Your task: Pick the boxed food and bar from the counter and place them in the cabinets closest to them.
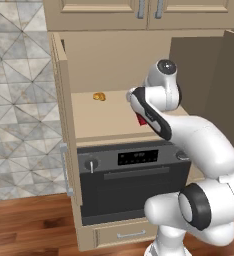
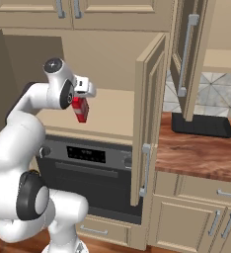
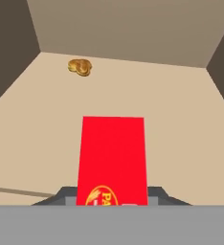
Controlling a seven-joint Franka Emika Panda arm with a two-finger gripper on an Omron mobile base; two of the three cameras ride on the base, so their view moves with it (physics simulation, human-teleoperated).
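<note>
We see the tan cabinet shelf [image 1: 109, 120] above the oven [image 1: 134, 180]; a small golden pastry [image 1: 99, 96] lies near its back wall.

You will find one partly legible marking. On the red face of the boxed food [image 3: 112, 158], in the hand view, a yellow-orange emblem sits at the lower edge with the letters "PA" readable; the rest is hidden by the gripper. The oven's dark display panel [image 1: 137, 157] shows faint light marks in the left base view, too small to read. No other text, number or sign can be read.
</note>
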